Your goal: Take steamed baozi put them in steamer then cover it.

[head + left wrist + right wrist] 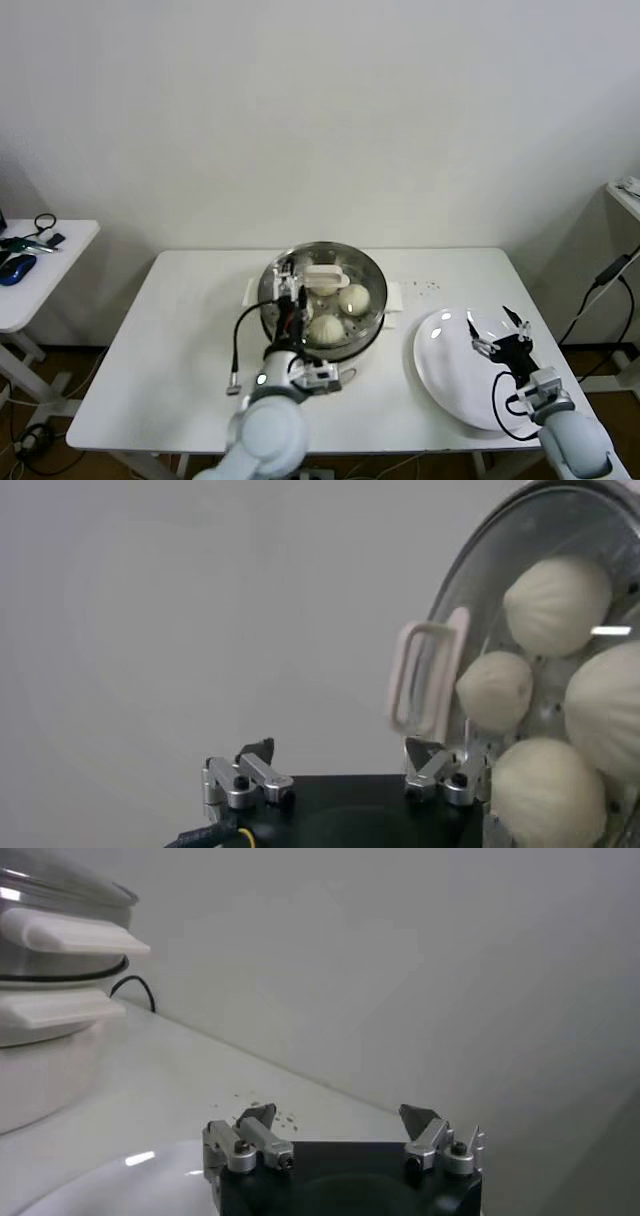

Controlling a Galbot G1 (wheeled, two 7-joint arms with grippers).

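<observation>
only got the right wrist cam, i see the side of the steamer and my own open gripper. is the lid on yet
observer: Yes. In the head view the glass lid sits over the steamer and looks centred on it.
operator: all buns in?
observer: The left wrist view shows four baozi through the glass. None is on the plate under the right gripper.
operator: where's the left arm
observer: The left gripper hangs open over the steamer's left side, close to the lid handle but not gripping it.
</observation>
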